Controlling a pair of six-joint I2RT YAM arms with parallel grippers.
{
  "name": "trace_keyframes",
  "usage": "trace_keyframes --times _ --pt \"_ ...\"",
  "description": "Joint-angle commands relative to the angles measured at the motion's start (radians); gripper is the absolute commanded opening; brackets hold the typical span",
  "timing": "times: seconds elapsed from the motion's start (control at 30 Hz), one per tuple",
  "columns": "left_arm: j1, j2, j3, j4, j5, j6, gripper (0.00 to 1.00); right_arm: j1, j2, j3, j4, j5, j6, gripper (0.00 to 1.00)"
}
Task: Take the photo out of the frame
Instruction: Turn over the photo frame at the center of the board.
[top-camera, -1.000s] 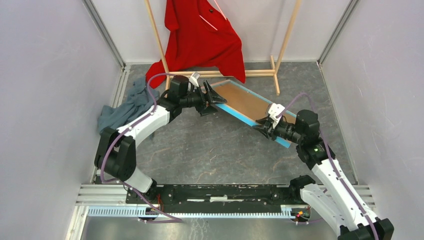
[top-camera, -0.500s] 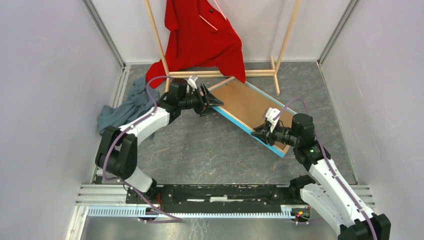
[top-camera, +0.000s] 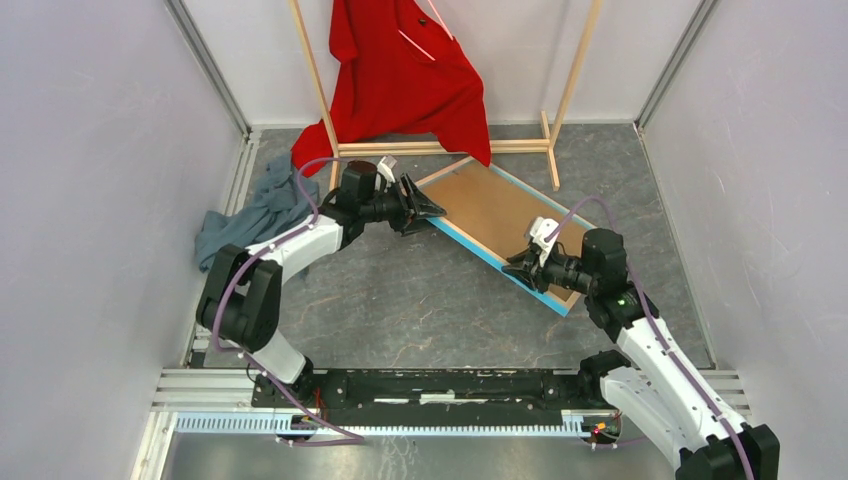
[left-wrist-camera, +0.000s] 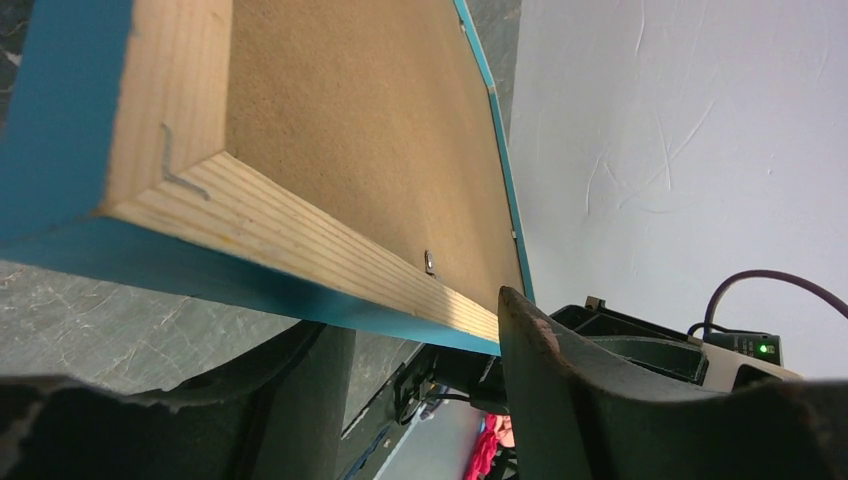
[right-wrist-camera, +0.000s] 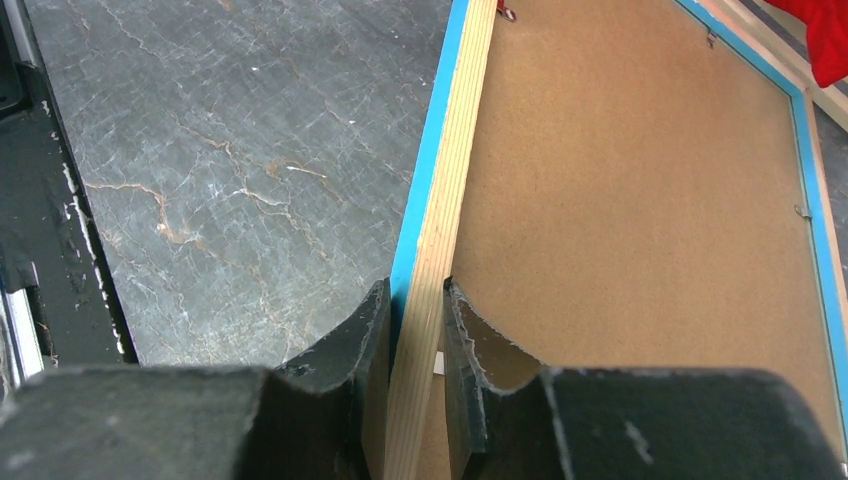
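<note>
The frame (top-camera: 480, 252) is back-up with its near long rail held up off the table (top-camera: 400, 290), its long axis running on a diagonal from far left to near right, with the brown backing board (top-camera: 495, 210) seated inside the rails and facing upward. The photo does not show in any view; I judge it to be under that board, face down. The right gripper (top-camera: 520, 268) is at the near-right end, and its wrist view shows one finger on each side of the pale wood rail, pressed against it, so I read it as clamped on the frame. The left gripper (top-camera: 418, 205) is at the far-left end by the corner. In its wrist view the jaws stand apart, with the rail crossing the gap between them; I cannot see either finger pressing on the wood. The relation that governs the coming move is this: the board lies inboard of both rails, to the far-right side of each set of jaws, and a small metal retaining tab (left-wrist-camera: 430, 263) sits on the inner face of the rail just beyond the left fingers. I judge the left arm the nearer and the freer to work that tab, while the right arm steadies the frame.
</note>
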Motion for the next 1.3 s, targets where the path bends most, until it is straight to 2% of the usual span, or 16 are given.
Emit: trace_keyframes --times 0.0,0.4,1.0,1.03,1.1,1.17,1.27 --pt "0.015 -0.01 0.014 0.153 0.002 -0.039 0.6 0.01 -0.007 -0.015 0.012 -0.078 -0.007 0.16" --pt "0.02 0.04 0.037 0.184 0.002 -0.067 0.59 0.012 0.01 -0.029 0.036 -0.107 0.003 0.16" --pt "0.043 0.067 -0.006 0.332 0.003 -0.18 0.39 0.017 0.026 -0.036 0.042 -0.119 0.0 0.18" --pt "0.046 0.066 -0.01 0.334 0.003 -0.183 0.39 0.017 0.026 -0.037 0.043 -0.12 0.0 0.2" --pt "0.051 0.061 -0.017 0.335 0.002 -0.187 0.38 0.016 0.025 -0.038 0.039 -0.127 -0.008 0.29" --pt "0.058 0.052 -0.024 0.337 0.004 -0.19 0.38 0.016 0.024 -0.038 0.036 -0.133 -0.017 0.45" --pt "0.074 0.045 -0.036 0.337 0.004 -0.192 0.38 0.016 0.027 -0.029 0.019 -0.146 -0.031 0.63"
